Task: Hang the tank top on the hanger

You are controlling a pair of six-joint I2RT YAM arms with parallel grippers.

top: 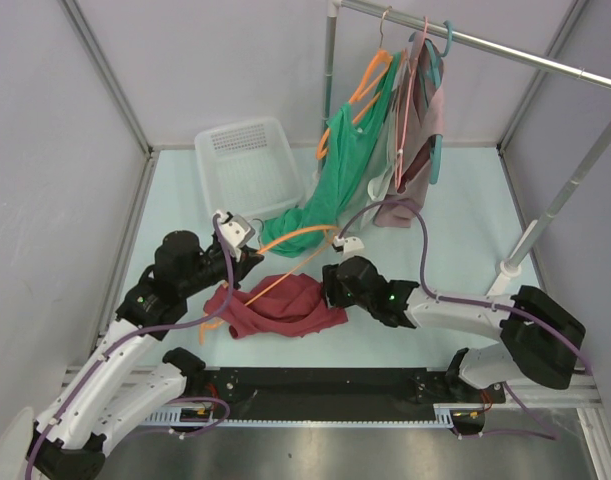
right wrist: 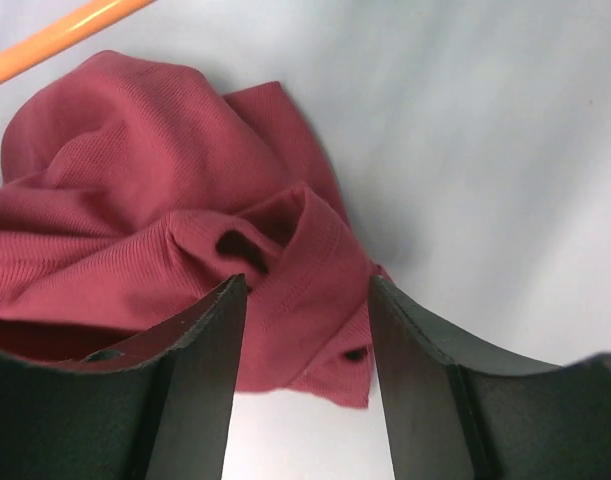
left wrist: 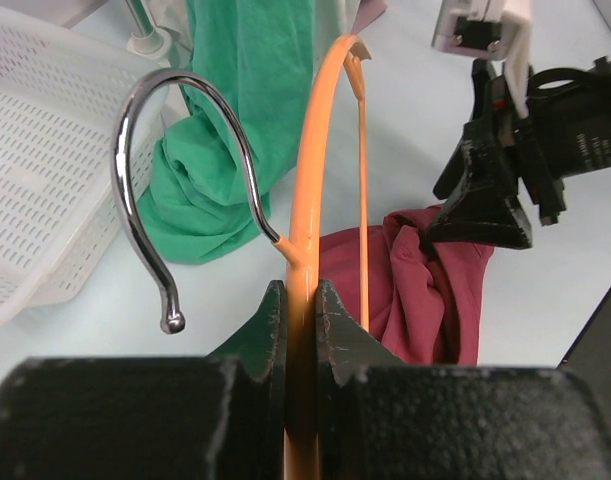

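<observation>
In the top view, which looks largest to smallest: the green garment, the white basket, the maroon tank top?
1. green garment and white basket: about alike, unranked.
2. tank top: smallest.

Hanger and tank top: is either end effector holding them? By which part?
Left end effector clamps the hanger on its orange arm just below the hook joint. Right end effector straddles a fold of the tank top, jaws apart; not gripped yet.
</observation>
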